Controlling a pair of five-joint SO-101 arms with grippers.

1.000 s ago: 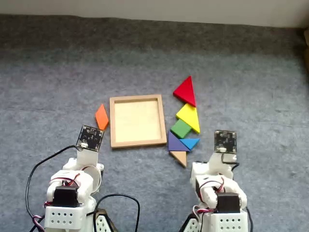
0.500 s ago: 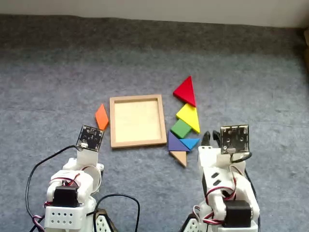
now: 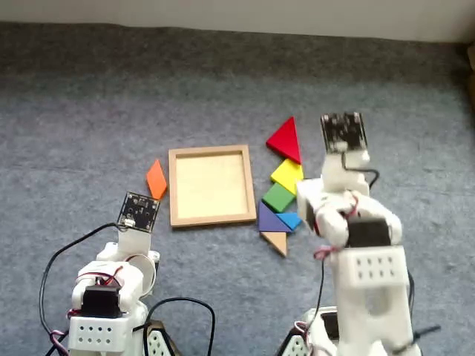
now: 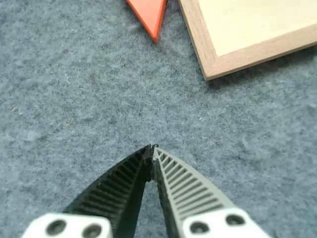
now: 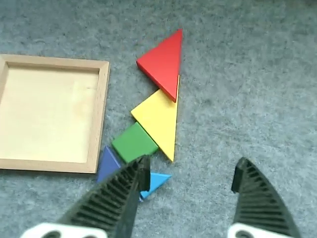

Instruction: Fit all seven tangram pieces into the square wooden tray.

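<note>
A: Surface?
B: Grey felt mat point(image 3: 89, 111) across the whole high view.

A: Arms, and the state of each tool?
B: Right arm point(image 3: 360, 245) stands at lower right, with its wrist up at right of centre, beside the column of pieces. The right gripper point(image 5: 192, 168) has its fingers spread wide and holds nothing. It hangs above the mat, next to the middle of the column. Left arm point(image 3: 111, 285) sits folded at lower left. The left gripper point(image 4: 151, 148) has its tips pressed together with nothing between them, over the mat near the tray's lower-left corner.

A: Tray?
B: Square wooden tray point(image 3: 210, 150) lies flat at frame centre. All seven pieces lie outside it.

A: Pieces, large to small?
B: Right of the tray is a touching column. Red triangle point(image 3: 286, 141) is on top, then yellow triangle point(image 3: 288, 176), partly behind the right arm. Below them are purple triangle point(image 3: 269, 219), green square point(image 3: 278, 197), blue triangle point(image 3: 289, 219) and tan triangle point(image 3: 277, 241), which is lowest. Orange parallelogram point(image 3: 156, 179) lies alone, just beside the tray's left edge.
</note>
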